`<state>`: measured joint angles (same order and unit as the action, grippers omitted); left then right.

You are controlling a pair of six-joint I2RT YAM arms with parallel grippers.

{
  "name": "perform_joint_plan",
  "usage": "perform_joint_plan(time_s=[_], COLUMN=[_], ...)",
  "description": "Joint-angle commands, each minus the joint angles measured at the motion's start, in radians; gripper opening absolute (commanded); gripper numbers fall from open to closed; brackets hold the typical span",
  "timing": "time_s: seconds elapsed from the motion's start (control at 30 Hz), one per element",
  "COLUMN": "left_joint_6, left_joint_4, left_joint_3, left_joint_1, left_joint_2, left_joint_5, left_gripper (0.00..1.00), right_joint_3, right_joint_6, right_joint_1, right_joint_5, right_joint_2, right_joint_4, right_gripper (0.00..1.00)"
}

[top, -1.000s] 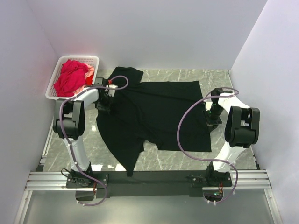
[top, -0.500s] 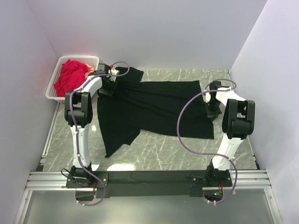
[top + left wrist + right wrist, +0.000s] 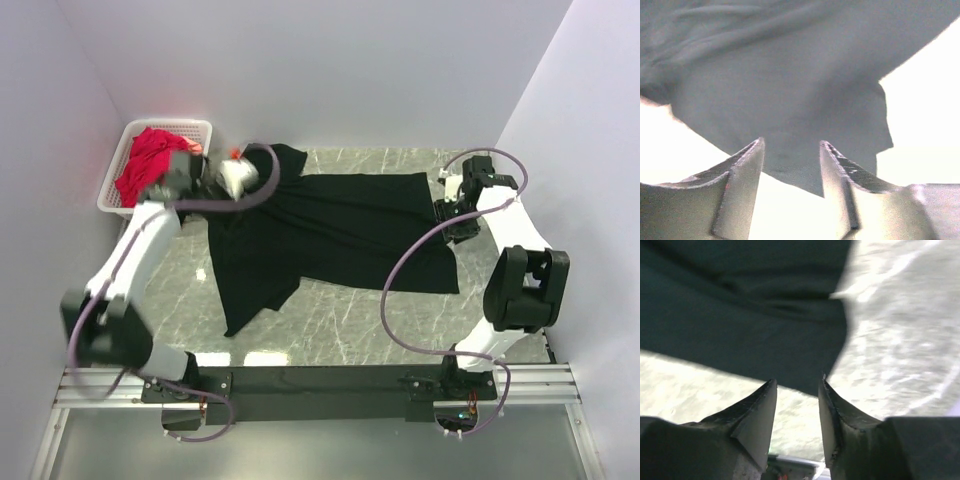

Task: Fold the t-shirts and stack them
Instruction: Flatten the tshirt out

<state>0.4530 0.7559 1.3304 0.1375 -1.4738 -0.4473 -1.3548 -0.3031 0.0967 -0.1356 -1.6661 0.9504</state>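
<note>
A large black t-shirt [image 3: 330, 235] lies spread on the marble table, one sleeve at the far left [image 3: 280, 158] and one trailing toward the near left. My left gripper [image 3: 232, 180] hovers over the shirt's far left part. In the left wrist view it [image 3: 791, 145] is open and empty, with the black cloth [image 3: 790, 85] beyond the tips. My right gripper [image 3: 448, 218] is at the shirt's right edge. In the right wrist view it [image 3: 797, 382] is open and empty just off a corner of the cloth [image 3: 740, 325]. Crimson [image 3: 150, 165] and salmon pink [image 3: 193, 150] shirts lie in the basket.
The white lattice basket [image 3: 170, 123] stands at the far left corner against the walls. Bare marble table [image 3: 400, 320] shows in front of the shirt and at its right. White walls close in the left, back and right sides.
The black shirt was dragged away from the front edge, then stayed put. My left arm has swung its elbow out to the left. My right arm has lifted toward the back.
</note>
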Motion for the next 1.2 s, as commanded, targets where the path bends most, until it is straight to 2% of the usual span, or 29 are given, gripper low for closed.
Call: perform_joint_plan(time_s=[0.0, 0.1, 0.17, 0.27, 0.3, 0.53, 0.73, 0.83, 0.87, 0.97, 1.07, 1.17], left_joint_6=[0.160, 0.144, 0.130, 0.084, 0.067, 0.049, 0.044, 0.047, 0.064, 0.104, 0.148, 0.206], left_joint_4=[0.083, 0.019, -0.019, -0.113, -0.128, -0.223, -0.280, -0.274, -0.259, -0.134, 0.040, 0.202], left_joint_3=[-0.225, -0.365, -0.434, -0.476, -0.476, -0.464, -0.465, -0.461, -0.458, -0.427, -0.355, -0.281], left_joint_1=[0.160, 0.330, 0.445, 0.536, 0.551, 0.623, 0.631, 0.631, 0.633, 0.636, 0.639, 0.642], left_joint_2=[0.068, 0.118, 0.122, 0.101, 0.086, -0.022, -0.086, -0.137, -0.144, -0.114, -0.062, -0.014], left_joint_5=[-0.047, 0.027, 0.112, 0.182, 0.229, 0.289, 0.338, 0.331, 0.314, 0.204, 0.092, 0.016], left_gripper=[0.50, 0.42, 0.43, 0.48, 0.48, 0.51, 0.51, 0.42, 0.32, 0.16, 0.05, 0.01], right_joint_3=[0.011, 0.048, 0.065, 0.086, 0.086, 0.056, 0.046, 0.046, 0.046, 0.039, 0.020, 0.008], right_joint_6=[-0.018, -0.001, 0.013, 0.035, 0.038, 0.047, 0.045, 0.044, 0.044, 0.036, 0.033, 0.030], right_joint_1=[-0.034, -0.061, -0.089, -0.124, -0.126, -0.129, -0.127, -0.126, -0.126, -0.120, -0.115, -0.115], right_joint_5=[-0.133, -0.177, -0.185, -0.176, -0.173, -0.159, -0.141, -0.131, -0.128, -0.119, -0.119, -0.116], right_joint_2=[-0.003, -0.023, -0.037, -0.057, -0.064, -0.119, -0.136, -0.146, -0.147, -0.152, -0.153, -0.147], right_joint_4=[0.105, 0.102, 0.076, 0.036, 0.028, 0.019, 0.011, 0.004, 0.002, 0.005, 0.016, 0.025], right_gripper=[0.44, 0.39, 0.37, 0.37, 0.36, 0.36, 0.35, 0.35, 0.35, 0.34, 0.34, 0.34])
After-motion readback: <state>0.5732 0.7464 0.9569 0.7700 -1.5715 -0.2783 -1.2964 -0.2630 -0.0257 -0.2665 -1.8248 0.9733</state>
